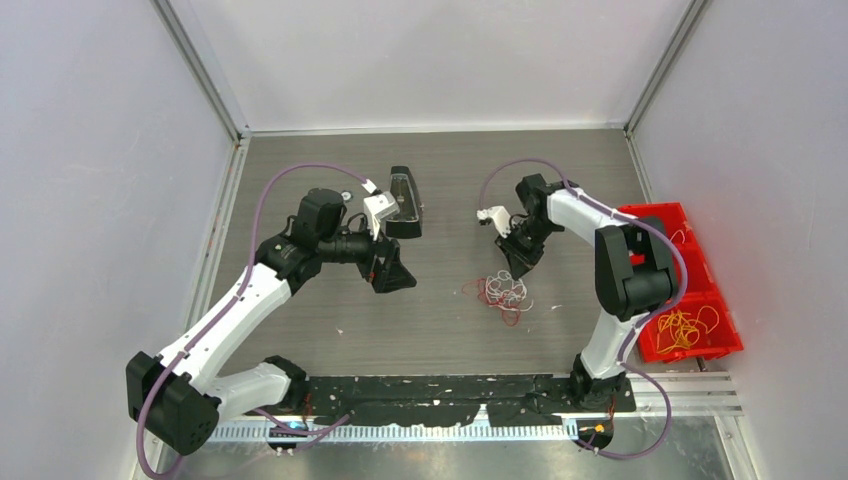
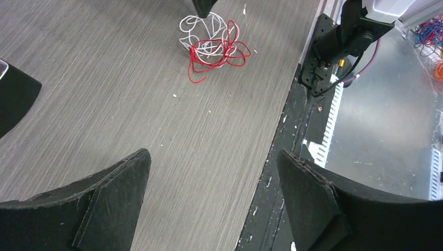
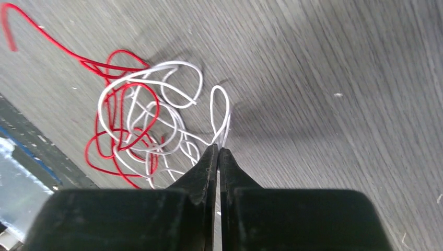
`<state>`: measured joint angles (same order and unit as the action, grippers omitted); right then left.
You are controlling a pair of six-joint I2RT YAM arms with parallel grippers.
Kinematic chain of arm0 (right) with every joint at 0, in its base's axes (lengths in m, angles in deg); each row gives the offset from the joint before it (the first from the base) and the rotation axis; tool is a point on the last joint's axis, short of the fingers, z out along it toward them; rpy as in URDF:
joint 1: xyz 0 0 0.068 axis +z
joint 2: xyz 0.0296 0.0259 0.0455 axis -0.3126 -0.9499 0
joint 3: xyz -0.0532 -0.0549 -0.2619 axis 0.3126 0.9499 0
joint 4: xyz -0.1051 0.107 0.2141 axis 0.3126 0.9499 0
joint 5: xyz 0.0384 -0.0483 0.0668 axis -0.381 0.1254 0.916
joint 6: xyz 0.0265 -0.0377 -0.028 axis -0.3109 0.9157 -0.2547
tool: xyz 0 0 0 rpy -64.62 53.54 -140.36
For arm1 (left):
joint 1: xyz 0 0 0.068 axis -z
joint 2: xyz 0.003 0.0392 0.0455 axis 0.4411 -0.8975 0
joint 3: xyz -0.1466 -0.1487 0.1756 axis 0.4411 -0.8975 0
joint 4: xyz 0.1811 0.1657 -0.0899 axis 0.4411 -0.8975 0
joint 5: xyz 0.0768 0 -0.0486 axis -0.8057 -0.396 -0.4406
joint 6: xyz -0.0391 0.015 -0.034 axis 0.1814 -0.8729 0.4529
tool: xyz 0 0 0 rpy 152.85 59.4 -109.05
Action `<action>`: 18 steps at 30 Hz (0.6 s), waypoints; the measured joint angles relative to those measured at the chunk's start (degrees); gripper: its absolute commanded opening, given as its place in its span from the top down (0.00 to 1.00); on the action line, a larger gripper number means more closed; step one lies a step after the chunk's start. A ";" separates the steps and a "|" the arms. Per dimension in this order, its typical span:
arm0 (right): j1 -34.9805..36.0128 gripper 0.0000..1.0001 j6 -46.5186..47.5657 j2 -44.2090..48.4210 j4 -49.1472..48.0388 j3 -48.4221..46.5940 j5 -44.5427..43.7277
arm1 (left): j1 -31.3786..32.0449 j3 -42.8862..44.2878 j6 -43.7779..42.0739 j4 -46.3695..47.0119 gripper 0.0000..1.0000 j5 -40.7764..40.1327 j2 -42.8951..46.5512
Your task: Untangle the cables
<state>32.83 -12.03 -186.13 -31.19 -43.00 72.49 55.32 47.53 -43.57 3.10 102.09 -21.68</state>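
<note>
Cables [image 1: 503, 291], red and white in one tangle, lie on the table [image 1: 430, 170]; the right gripper [image 3: 218, 150], at the tangle's edge, pinches a white loop [image 3: 219, 88]; the left gripper [image 2: 213, 157], well apart from the tangle, gapes wide.

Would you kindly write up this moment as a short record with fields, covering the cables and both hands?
On the table: white cable and red cable, looped through each other, in front of the right arm
Right hand: shut on a loop of the white cable
Left hand: open, empty, apart from both cables, to their left
Red bin: at the table's right edge, with yellow-orange cables in its nearest compartment
Status: white and red not yet separated
</note>
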 measured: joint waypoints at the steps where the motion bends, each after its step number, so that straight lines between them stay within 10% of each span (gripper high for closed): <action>1: 0.00 0.94 -0.04 0.00 0.37 -0.35 0.72 | 0.00 0.00 -0.15 0.00 0.08 -0.09 0.00; 18: 1.11 0.95 -8.81 18.62 2.86 -7.30 22.73 | 0.31 -4.52 -1.09 7.30 0.00 -0.09 3.10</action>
<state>33.95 -20.84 -167.50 -28.32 -50.30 95.23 55.63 43.00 -44.66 10.40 102.01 -18.58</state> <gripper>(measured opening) 0.063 0.988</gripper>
